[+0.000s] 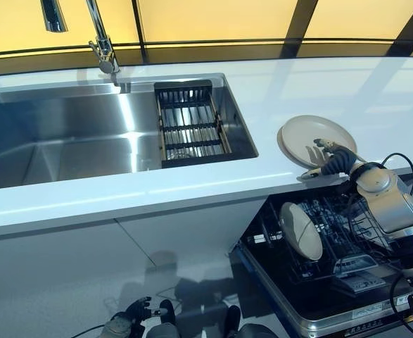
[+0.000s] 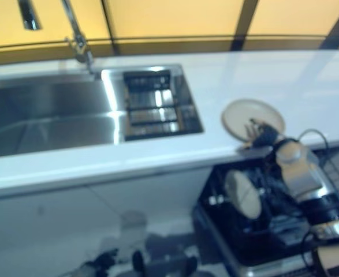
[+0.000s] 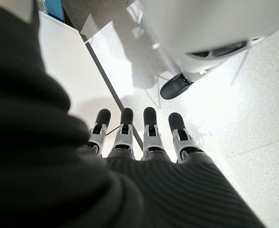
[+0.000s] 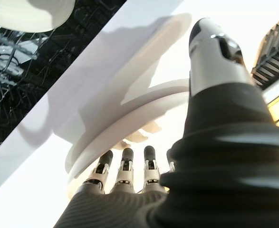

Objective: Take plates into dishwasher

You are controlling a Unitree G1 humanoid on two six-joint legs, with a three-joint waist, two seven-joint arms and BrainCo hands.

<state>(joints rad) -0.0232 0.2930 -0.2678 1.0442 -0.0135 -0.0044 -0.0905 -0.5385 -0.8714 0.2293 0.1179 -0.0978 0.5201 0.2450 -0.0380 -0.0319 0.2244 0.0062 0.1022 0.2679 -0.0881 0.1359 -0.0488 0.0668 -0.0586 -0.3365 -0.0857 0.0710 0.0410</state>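
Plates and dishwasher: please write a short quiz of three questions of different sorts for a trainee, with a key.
1. True or false: one plate already stands in the dishwasher rack.
2. Where is the other plate? A) in the sink B) on the countertop by its front edge C) on the floor
3. Fill in: the right hand reaches the countertop plate, while the left hand hangs low over the ____.

Key: 1 true; 2 B; 3 floor
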